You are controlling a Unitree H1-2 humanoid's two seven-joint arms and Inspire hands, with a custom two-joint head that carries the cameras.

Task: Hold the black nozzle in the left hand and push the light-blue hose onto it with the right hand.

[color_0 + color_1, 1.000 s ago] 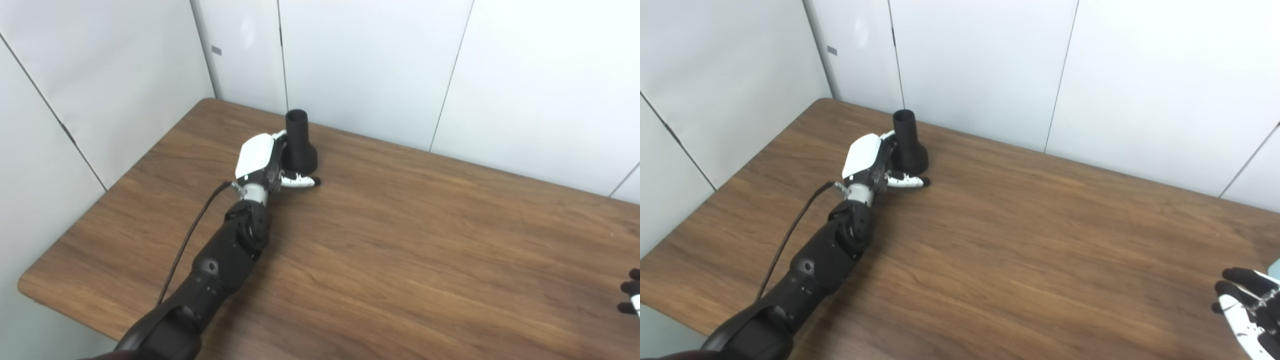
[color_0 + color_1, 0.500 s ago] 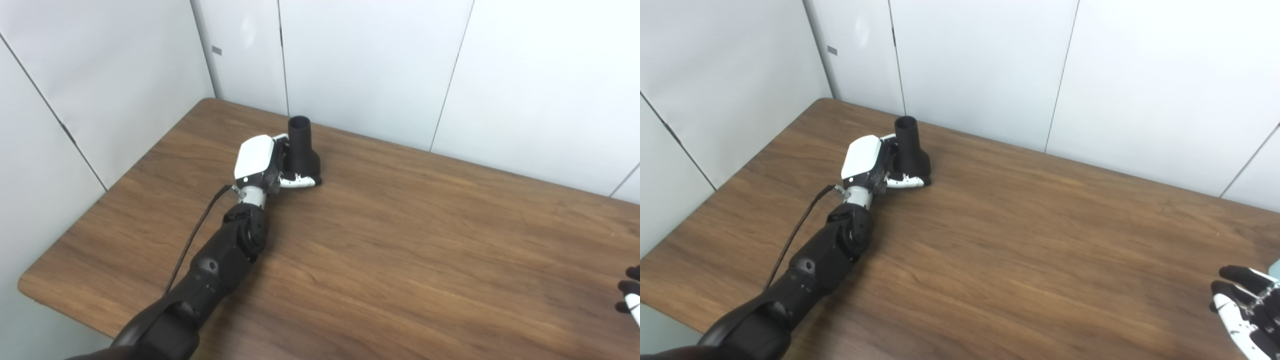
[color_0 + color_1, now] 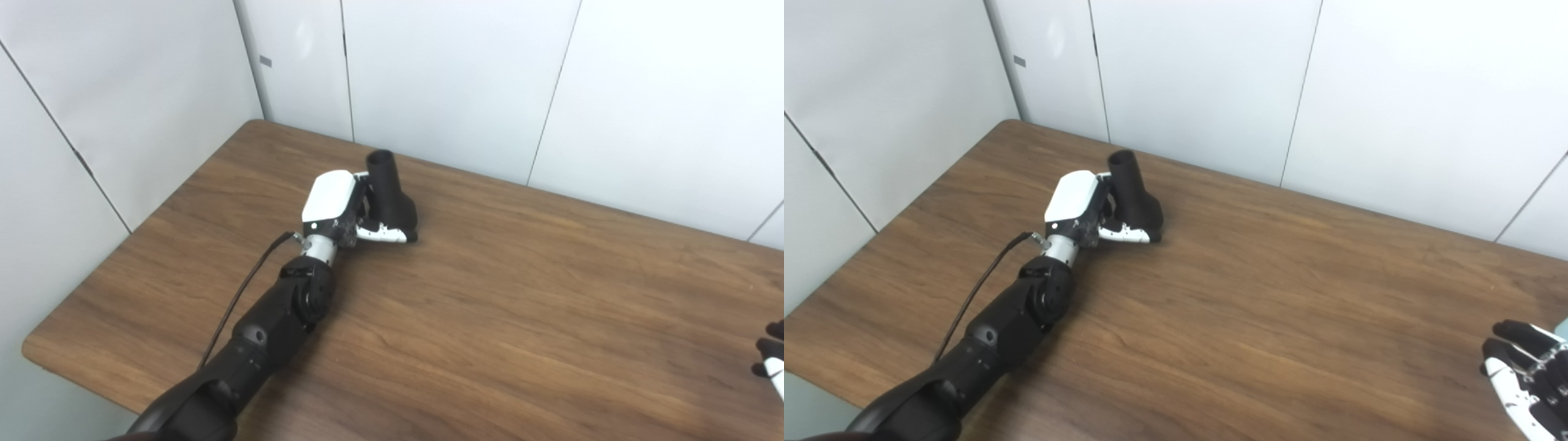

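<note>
Nozzle (image 3: 1133,196), black, flared base, open neck tilted up and away: clasped in left robot hand (image 3: 1084,208), fingers wrapped round its base, thumb beneath, low over wooden worktop (image 3: 1274,294). Right robot hand (image 3: 1528,383): far right at picture edge, fingers spread, holding nothing. Light-blue hose: a pale sliver just beyond right robot hand may be it; cannot tell. Handling advice: keep neck steady and angled upward for hose entry. Markings: none legible.

Bright even light, soft shadows, slight blur
</note>
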